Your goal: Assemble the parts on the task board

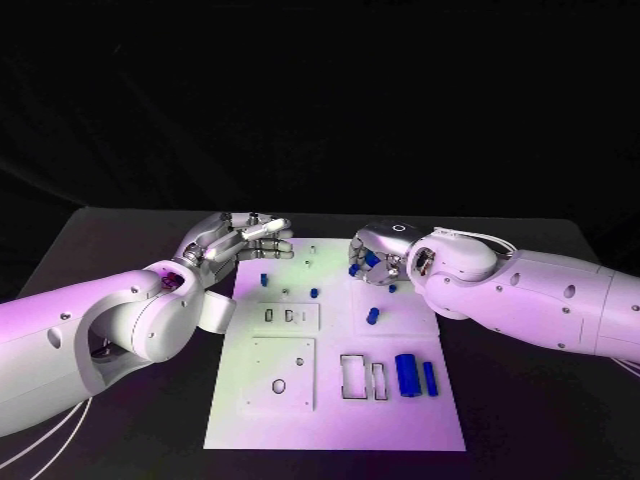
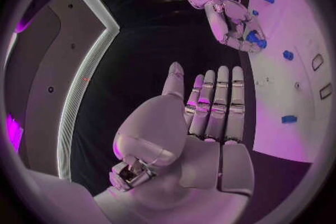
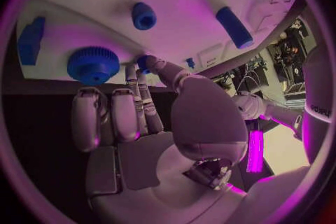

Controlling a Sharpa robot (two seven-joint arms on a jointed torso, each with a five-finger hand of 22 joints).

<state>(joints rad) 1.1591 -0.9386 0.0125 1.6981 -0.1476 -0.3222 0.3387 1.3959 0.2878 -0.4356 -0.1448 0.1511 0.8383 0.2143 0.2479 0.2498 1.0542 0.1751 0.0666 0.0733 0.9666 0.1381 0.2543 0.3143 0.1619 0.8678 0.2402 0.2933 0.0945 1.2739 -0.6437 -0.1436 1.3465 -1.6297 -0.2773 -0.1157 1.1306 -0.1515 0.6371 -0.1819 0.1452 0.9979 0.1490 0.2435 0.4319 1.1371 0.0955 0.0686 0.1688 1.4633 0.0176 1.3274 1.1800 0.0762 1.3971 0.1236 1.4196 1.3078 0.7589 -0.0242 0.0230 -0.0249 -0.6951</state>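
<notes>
The white task board [image 1: 335, 420] lies in the middle of the black table. Over its far right part, my right hand [image 1: 379, 256] pinches a small blue part [image 3: 143, 61] between thumb and fingers; the same blue part [image 2: 255, 39] shows in the left wrist view. A blue gear [image 3: 93, 64], a short blue cylinder [image 3: 143, 15] and a blue peg [image 3: 233, 27] lie on the board just beyond that hand. My left hand [image 1: 242, 238] hovers at the board's far left corner, fingers [image 2: 217, 101] straight and apart, holding nothing.
Several small blue parts [image 1: 374, 316] are scattered across the far half of the board. A thick blue cylinder [image 1: 407, 377] and a thinner blue rod [image 1: 428, 379] lie near the right edge beside two rectangular slots [image 1: 353, 377]. A square plate [image 1: 281, 372] sits left of them.
</notes>
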